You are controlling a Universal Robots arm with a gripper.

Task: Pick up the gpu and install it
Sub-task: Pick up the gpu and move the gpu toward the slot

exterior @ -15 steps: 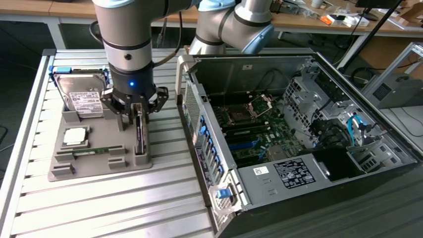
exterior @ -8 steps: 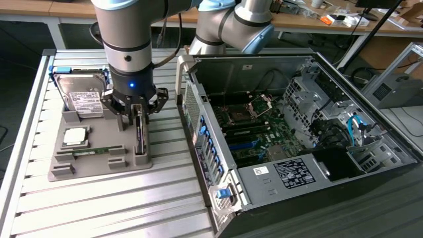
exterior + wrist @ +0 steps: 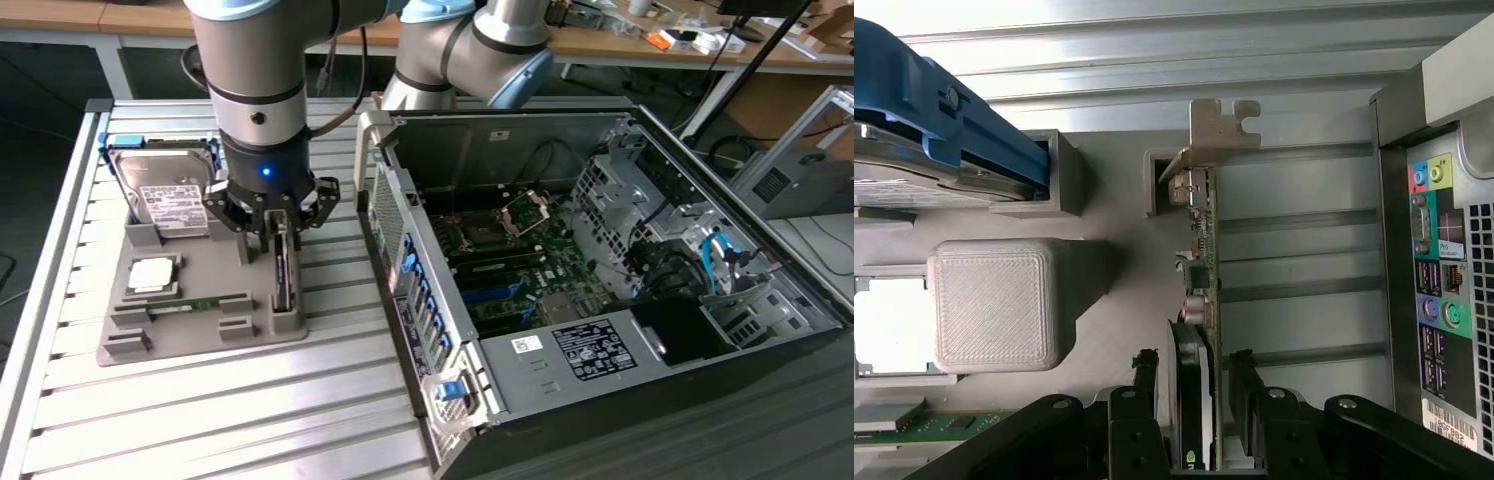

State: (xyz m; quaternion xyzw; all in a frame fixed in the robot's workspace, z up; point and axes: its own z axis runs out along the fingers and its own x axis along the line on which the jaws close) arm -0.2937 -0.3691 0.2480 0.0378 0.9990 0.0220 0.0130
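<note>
Wrist view, nearest first: one black end effector (image 3: 1192, 362), jaws parted and set either side of the one gpu (image 3: 1204, 260), a sliver of gap on each side, nothing clamped. Gpu on edge in a slot of the single grey holder (image 3: 1104, 200), silver bracket (image 3: 1219, 125) at the far end. On the same holder: one hard drive (image 3: 904, 175) in a blue carrier (image 3: 944, 110), one silver chip (image 3: 884, 325), one green memory stick (image 3: 944, 425). Beyond, ribbed tabletop (image 3: 1304, 250) and one computer case (image 3: 1399, 200): rear ports ringed green, blue and purple, barcode sticker too small to read.

Exterior view: white label on the hard drive (image 3: 167, 195), two labels inside the open computer case (image 3: 400, 260), print unreadable.
</note>
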